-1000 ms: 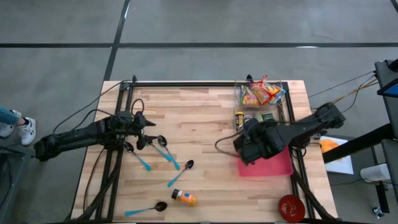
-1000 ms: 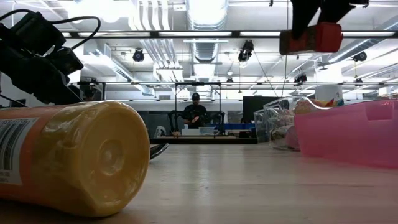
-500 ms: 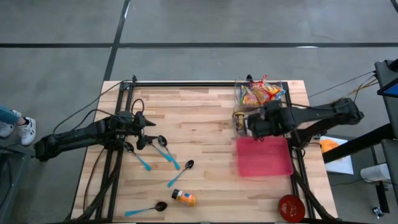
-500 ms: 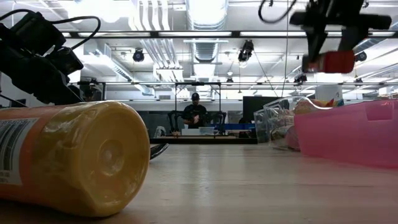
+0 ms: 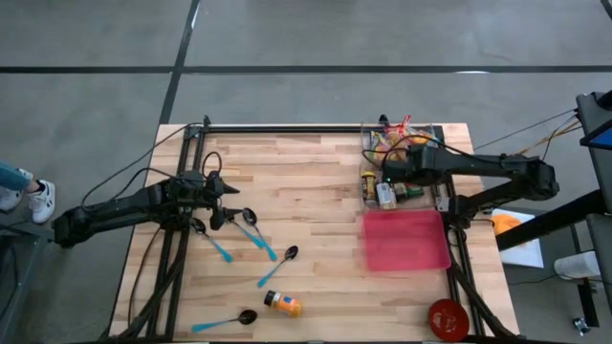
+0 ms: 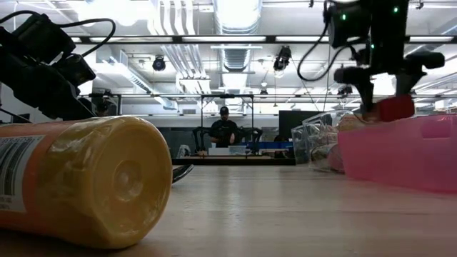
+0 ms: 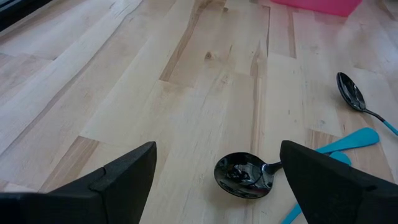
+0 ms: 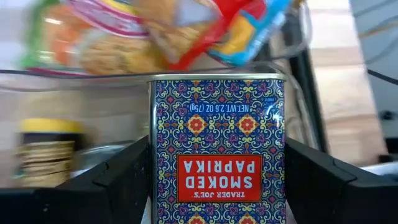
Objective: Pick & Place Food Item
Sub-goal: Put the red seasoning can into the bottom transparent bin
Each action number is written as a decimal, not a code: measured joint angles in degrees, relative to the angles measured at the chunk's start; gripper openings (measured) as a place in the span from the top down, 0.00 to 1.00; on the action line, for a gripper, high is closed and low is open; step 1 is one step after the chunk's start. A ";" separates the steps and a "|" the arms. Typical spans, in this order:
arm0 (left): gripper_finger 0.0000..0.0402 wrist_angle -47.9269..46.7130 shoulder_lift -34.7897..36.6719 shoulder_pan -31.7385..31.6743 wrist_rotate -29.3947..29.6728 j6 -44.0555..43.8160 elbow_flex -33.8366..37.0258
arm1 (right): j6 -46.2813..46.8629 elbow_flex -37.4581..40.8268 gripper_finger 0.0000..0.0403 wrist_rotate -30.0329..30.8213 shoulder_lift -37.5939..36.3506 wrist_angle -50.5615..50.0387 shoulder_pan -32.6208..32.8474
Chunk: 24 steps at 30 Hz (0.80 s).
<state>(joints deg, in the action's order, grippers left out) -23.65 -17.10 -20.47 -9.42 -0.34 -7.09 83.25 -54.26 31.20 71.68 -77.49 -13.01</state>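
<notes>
Paprika tin (image 8: 216, 140) fills the right wrist view, a blue patterned tin reading SMOKED PAPRIKA, clamped between the right gripper's (image 8: 216, 186) two fingers, which stand fairly wide because the tin is broad. The lettering reads upside down from this camera, so the label's top end lies toward the wrist and its foot toward the clear bin (image 8: 186, 78) of snack packets just beyond. The long axis looks to run along the fingers, though the tin's near end is cut off, so that is a judgement. A yellow-lidded jar (image 8: 46, 146) sits beside it. Low view: the right gripper hangs with the tin's red part showing just below the fingertips, above the far rim of the pink tray (image 6: 400, 153) and beside the clear bin. A second ago it was higher and nearer the camera, so the arm has carried the tin back and down. An orange bottle (image 6: 78, 182) lies on its side in the foreground, and a person (image 6: 224, 128) stands far off in the room. High view: the right arm, earlier over the pink tray, now reaches over the jars beside the clear bin at the table's (image 5: 316, 191) far right; the tin itself cannot be made out from above. The pick is done and the placing looks close, release not yet made. Left wrist view: the left gripper (image 7: 217, 149) waits at the table's left over the spoons, fingers spread wide and holding nothing, a black spoon (image 7: 239, 174) below the gap.
</notes>
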 joint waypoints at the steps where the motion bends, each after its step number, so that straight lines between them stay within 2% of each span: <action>1: 0.14 0.01 0.00 -0.01 0.01 0.00 0.00 | -0.29 0.69 0.28 -0.34 0.15 0.07 -0.73; 5: 0.14 -0.01 0.00 -0.02 -0.01 0.00 0.00 | -0.87 3.30 0.28 -1.78 0.60 2.02 -1.83; 24: 0.14 -0.01 0.00 -0.01 0.00 0.00 0.00 | -4.44 14.23 0.28 -1.47 0.56 14.25 -3.94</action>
<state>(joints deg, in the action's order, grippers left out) -23.66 -17.10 -20.48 -9.42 -0.34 -7.09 78.80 -40.03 29.73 72.25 -63.25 -16.95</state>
